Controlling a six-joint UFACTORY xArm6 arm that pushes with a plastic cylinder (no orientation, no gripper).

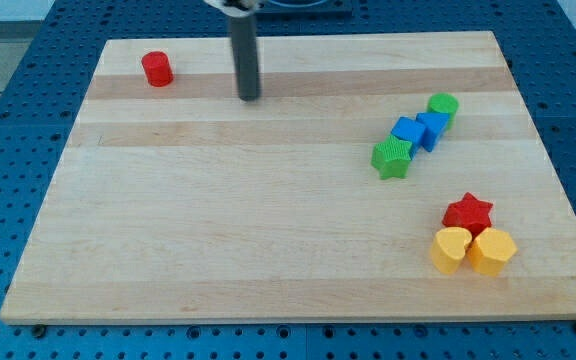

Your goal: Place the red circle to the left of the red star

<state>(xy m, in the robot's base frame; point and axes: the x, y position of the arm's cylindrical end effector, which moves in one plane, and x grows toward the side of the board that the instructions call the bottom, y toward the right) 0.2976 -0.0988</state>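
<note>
My tip (250, 97) sits right of the red circle (156, 69) — no hand, nothing held; red star (468, 212) far off near the counter's (268, 250) lower-right edge.

The counter (268, 220) is pale wood with lighter and darker bands of grain running across it, set on a blue surface (28, 60) patterned with rows of small dark holes. The red circle (156, 69) is a bright, plain red, and the red star (467, 213) matches it. The green star (392, 157) and the green cylinder (443, 106) are vivid green. Two blue blocks (420, 130) are a saturated mid-blue. The yellow heart (451, 249) and the yellow hexagon (493, 250) are warm yellow-orange. My tip (250, 98) is dark grey.
</note>
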